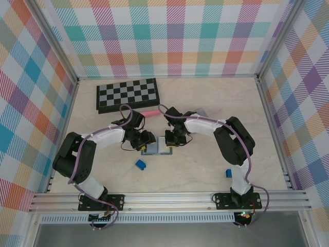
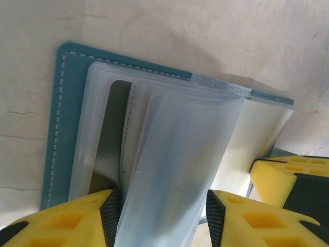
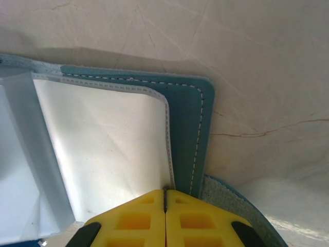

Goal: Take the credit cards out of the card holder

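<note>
One card holder (image 1: 158,149), opened flat, long axis left-right.

No text, label, brand, number or sign can be read on the card holder (image 2: 77,118) or anywhere else here.

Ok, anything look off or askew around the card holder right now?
Nothing damaged or spilled. The card holder lies open on the table, its clear sleeves bowed up between the left end effector's open fingers rather than lying flat. The right end effector is shut at the holder's edge.
</note>
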Robot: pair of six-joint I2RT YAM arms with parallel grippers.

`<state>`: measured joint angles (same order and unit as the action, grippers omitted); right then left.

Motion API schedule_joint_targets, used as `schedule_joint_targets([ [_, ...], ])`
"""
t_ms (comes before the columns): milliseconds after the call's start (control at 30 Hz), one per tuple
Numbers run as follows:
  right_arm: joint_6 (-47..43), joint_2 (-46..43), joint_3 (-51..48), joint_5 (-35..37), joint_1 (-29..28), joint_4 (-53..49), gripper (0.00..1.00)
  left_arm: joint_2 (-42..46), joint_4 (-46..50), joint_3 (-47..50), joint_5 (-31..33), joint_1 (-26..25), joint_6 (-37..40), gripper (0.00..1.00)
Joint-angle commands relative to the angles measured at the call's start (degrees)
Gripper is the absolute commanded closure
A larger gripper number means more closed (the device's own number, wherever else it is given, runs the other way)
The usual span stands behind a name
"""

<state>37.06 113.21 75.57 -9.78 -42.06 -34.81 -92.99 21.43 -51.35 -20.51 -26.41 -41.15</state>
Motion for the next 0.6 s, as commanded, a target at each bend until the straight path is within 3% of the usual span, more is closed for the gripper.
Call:
schedule_joint_targets([
  [0, -0.4, 2.8, 0.1, 1.0, 0.1, -2.3, 0.93, -0.4, -3.3, 0.5, -4.6, 0.5, -0.9, 0.51],
  [300, -0.3, 2.4, -0.1, 0.7, 0.1, -2.1, 0.93, 1.7, -3.6, 0.2, -5.8, 0.5, -1.3, 0.6],
  [567, -0.1, 2.0, -0.4, 0.7, 0.1, -1.9, 0.93, 2.3, -9.3, 1.7, -9.8, 0.4, -2.9, 0.76],
])
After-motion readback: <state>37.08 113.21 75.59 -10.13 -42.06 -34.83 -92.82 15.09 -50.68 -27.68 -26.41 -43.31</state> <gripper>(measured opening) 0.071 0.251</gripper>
